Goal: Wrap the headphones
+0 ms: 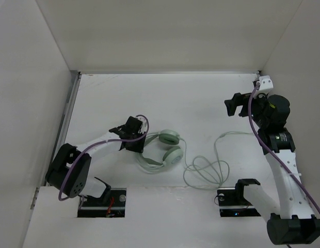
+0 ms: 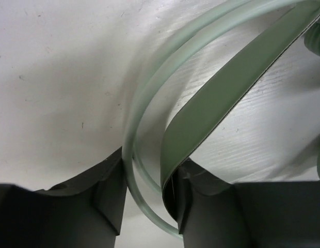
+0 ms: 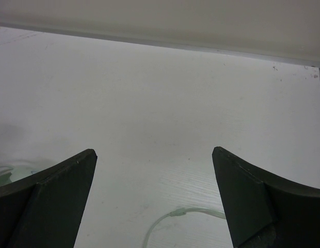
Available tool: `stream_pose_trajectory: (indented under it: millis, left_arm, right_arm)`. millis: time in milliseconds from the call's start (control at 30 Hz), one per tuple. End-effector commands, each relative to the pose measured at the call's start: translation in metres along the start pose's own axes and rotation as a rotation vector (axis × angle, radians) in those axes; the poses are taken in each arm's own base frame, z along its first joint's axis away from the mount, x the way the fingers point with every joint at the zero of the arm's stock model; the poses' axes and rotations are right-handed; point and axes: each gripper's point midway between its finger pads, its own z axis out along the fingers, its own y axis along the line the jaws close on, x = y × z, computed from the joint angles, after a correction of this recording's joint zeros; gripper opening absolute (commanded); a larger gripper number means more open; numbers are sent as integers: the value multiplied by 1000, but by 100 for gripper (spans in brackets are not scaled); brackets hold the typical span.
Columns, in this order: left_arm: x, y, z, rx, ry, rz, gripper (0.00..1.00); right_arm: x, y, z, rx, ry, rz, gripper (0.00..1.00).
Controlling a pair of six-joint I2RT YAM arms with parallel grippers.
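The white surface (image 1: 201,98) is stretching out in front of me, and the headphones (image 1: 165,147) are lying on it just left of the middle, close to my near edge. Their two round ear cups (image 1: 169,138) are resting side by side, one just beyond the other, with the headband (image 1: 144,157) curving away to my left. The pale cable (image 1: 206,173) is trailing off to the right of the cups in loose overlapping loops, then running on toward my right arm.

My right hand (image 1: 236,105) is hovering well apart from all this, near the far right corner, its fingers spread wide and gripping nothing; only bare surface and a short stretch of cable (image 3: 196,210) are showing between them.

My left hand (image 2: 147,191) is sitting down at the headband and closing on it. The flat mint band (image 2: 217,98) is pressing against one finger (image 2: 201,206), and the thin pale tube (image 2: 149,88) beside it is touching the other finger (image 2: 106,196), so both parts are passing through the narrow gap.
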Motion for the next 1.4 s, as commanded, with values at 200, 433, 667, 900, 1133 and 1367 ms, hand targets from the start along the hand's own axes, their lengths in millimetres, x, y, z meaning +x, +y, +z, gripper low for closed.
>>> stream_pose_trajectory:
  millis: [200,433,667,900,1133,1367]
  left_arm:
    - [16,-6,13,68,66,-50,13]
    - [6,1,17,60,41,-73,4]
    - [-22,-3,9,75,-23,-61,0]
    - [-83,-26,-16,146,-137,-9,0]
    - [-189,-40,-69,177,-359,-3,0]
    - [-285,-33,-122,167,-557,6,0]
  right_arm:
    - [-35,-2,-8,9,-110,-9,100]
    - [-37,-3,-5,11,-118,3,100]
    - [-39,-8,-7,29,-125,5,100]
    - [-43,-11,-9,38,-136,0,100]
    - [-57,-8,-9,26,-154,-18,100]
    - [-78,16,-2,-61,-171,-78,100]
